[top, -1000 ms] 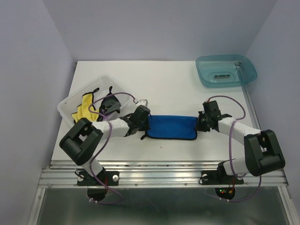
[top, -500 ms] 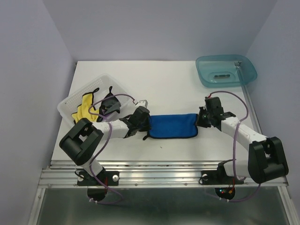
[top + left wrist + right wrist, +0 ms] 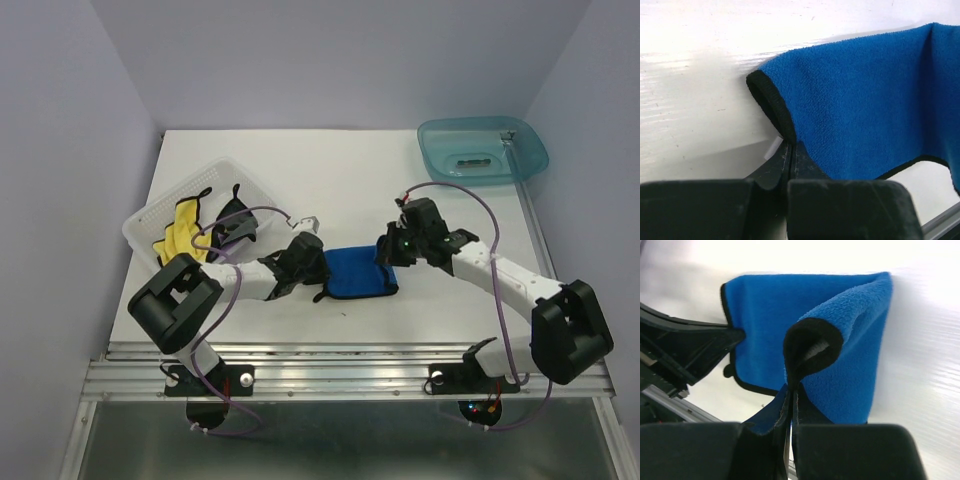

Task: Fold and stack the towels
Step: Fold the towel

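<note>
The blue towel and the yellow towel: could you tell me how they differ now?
The blue towel lies on the table, half folded; the yellow towel sits crumpled in the basket. The left gripper and right gripper pinch the blue towel; no gripper holds the yellow towel. Both are small cloths.

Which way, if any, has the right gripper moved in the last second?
Yes. The right gripper, shut on the blue towel, moved left toward the basket, folding the towel over.
</note>
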`<state>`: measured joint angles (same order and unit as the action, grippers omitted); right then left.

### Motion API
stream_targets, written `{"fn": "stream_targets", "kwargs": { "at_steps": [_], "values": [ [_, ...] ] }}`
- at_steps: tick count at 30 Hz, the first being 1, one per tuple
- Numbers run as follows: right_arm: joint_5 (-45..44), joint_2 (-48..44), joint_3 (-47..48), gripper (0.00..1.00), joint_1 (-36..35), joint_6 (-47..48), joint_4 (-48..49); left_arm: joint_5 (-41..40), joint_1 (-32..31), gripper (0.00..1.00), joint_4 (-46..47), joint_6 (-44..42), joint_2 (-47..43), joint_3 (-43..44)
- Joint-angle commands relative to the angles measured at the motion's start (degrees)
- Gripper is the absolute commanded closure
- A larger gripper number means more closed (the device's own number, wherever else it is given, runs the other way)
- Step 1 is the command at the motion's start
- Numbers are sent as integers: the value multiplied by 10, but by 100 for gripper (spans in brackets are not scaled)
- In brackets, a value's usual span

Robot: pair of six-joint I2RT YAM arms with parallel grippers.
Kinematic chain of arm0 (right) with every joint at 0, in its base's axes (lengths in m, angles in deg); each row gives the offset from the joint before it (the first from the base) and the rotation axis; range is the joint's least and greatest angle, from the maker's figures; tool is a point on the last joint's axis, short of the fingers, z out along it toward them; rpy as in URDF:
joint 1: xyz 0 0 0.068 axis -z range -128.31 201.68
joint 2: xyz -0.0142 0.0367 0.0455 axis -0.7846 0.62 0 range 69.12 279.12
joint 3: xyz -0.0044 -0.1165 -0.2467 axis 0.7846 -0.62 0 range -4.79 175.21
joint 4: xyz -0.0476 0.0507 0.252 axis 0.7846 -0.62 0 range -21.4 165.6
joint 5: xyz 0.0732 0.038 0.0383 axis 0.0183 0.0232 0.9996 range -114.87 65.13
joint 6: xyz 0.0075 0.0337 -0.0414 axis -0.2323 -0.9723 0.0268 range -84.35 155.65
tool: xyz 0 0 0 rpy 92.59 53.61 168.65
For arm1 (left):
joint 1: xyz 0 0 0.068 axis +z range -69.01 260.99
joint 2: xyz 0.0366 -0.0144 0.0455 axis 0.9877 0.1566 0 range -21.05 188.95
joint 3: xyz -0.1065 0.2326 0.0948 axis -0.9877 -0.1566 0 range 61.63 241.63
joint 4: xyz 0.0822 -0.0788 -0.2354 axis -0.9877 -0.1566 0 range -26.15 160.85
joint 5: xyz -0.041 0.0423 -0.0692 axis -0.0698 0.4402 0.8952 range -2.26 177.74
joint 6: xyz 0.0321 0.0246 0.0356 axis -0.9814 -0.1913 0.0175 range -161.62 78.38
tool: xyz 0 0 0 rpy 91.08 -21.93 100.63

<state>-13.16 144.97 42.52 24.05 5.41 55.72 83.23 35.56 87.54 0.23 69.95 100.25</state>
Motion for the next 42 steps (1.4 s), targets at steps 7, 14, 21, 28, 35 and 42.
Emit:
{"fn": "stream_targets", "kwargs": {
  "at_steps": [7,14,21,28,35,42],
  "values": [
    [20,82,73,99,-87,-50,56,-9,-12,100,34,40,-9,-22],
    [19,138,103,99,-126,-76,77,-8,-13,100,43,49,-8,-28],
    [14,165,120,99,-142,-98,100,-6,-13,100,47,50,-14,-35],
    [-1,195,134,99,-147,-114,112,-4,-13,100,51,48,-22,-41],
    [-27,206,137,99,-148,-123,113,-4,-13,100,51,50,-29,-46],
    [-8,230,136,99,-147,-131,131,-6,-13,100,52,50,-27,-45]
  ]
}}
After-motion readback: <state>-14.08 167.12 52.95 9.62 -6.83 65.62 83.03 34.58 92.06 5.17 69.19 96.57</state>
